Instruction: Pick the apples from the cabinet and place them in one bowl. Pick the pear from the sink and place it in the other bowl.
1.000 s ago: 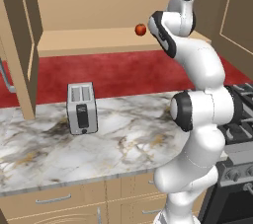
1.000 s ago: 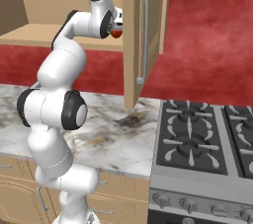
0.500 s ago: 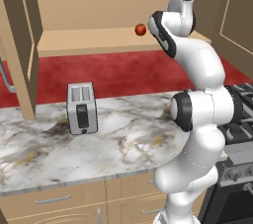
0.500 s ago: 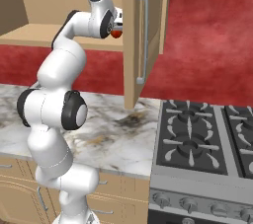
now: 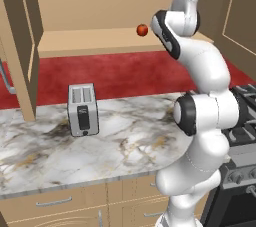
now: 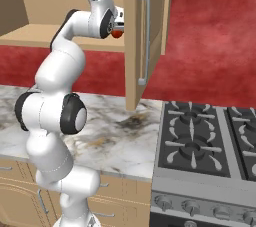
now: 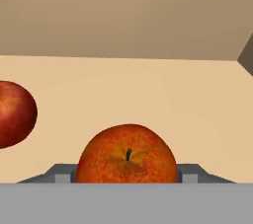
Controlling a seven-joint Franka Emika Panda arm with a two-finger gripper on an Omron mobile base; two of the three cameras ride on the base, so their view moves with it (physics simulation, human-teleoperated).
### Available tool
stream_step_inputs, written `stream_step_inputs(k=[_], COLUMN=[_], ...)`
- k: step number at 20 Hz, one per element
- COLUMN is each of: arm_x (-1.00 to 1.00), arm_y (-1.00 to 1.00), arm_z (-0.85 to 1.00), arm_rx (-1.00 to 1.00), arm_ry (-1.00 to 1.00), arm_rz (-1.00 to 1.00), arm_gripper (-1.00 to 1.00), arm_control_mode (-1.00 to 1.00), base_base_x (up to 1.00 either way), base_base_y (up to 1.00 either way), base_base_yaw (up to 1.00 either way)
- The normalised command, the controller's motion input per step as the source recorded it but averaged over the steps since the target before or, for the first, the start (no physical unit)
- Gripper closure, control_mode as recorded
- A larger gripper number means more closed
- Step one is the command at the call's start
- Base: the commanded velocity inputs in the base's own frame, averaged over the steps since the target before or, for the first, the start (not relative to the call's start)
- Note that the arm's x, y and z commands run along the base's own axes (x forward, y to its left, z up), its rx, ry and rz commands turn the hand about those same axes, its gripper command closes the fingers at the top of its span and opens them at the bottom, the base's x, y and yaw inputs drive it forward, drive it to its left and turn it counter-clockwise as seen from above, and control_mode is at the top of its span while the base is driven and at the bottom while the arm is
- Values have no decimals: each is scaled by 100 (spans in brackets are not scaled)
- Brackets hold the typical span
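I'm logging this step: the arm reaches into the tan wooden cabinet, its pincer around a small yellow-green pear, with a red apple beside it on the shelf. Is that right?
Not quite. The fruit between the pincer fingers is a glossy red-orange apple, not a pear, as the hand view shows. The rest holds: a second red apple sits beside it on the shelf of the tan wooden cabinet.

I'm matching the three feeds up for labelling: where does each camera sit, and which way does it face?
Left base view: behind-left of the arm, facing the open cabinet, toaster; the arm rises at right.
Right base view: behind-right, facing the cabinet door, stove; the arm rises at left.
Hand view: on the hand, looking along the shelf at two apples.
Both base views share the arm and cabinet.
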Motion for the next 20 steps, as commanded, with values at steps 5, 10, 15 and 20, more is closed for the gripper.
stream_step_inputs(k=[5, 10, 15, 20], arm_x=[-54, -66, -77, -82], arm_y=[0, 4, 13, 13], arm_z=[7, 11, 11, 8], arm_rx=[0, 0, 0, 0], arm_ry=[-11, -13, -3, 0], arm_rz=[0, 0, 0, 0], arm_gripper=[100, 100, 100, 100], arm_control_mode=[-100, -100, -100, -100], base_base_x=[0, 0, 0, 0], base_base_y=[0, 0, 0, 0], base_base_yaw=[0, 0, 0, 0])
